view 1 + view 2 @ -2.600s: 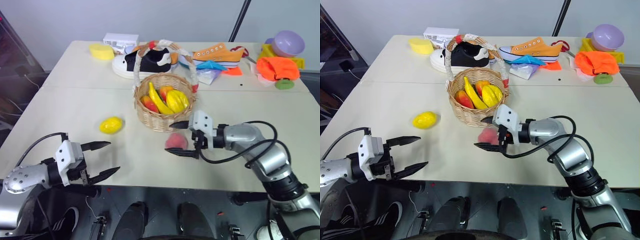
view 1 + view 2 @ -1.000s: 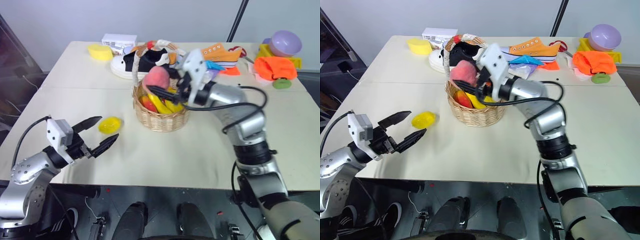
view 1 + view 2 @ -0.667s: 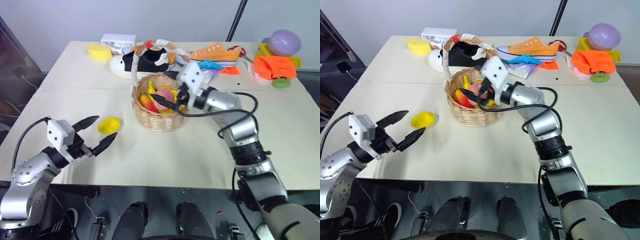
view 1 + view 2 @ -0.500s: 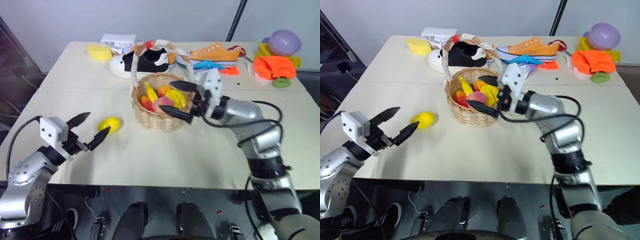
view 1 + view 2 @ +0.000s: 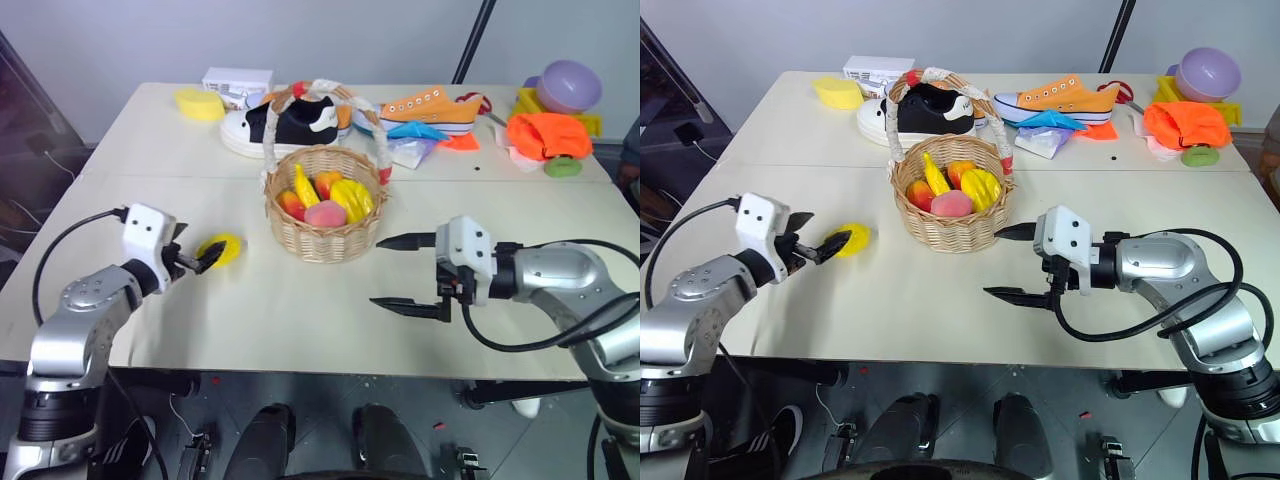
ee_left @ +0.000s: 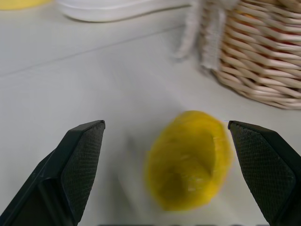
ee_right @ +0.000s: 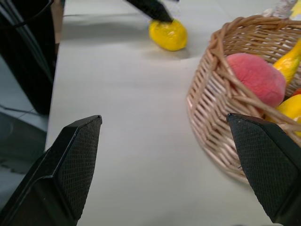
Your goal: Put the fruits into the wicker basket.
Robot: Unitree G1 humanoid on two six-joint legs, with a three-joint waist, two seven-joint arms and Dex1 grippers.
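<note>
We can read no text, label, brand or number anywhere; the white box [image 5: 241, 82] carries marks too small to read.

The yellow lemon [image 5: 222, 249] is lying on the tabletop [image 5: 300, 310], left of the round wicker basket [image 5: 325, 232]. The pink peach [image 5: 325, 213] is sitting inside the basket with other fruit.

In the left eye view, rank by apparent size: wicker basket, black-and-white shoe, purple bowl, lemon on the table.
1. wicker basket, counting its arched handle
2. black-and-white shoe, partly hidden behind the handle
3. purple bowl, far corner, so it looks smaller than it may be
4. lemon, smallest
</note>
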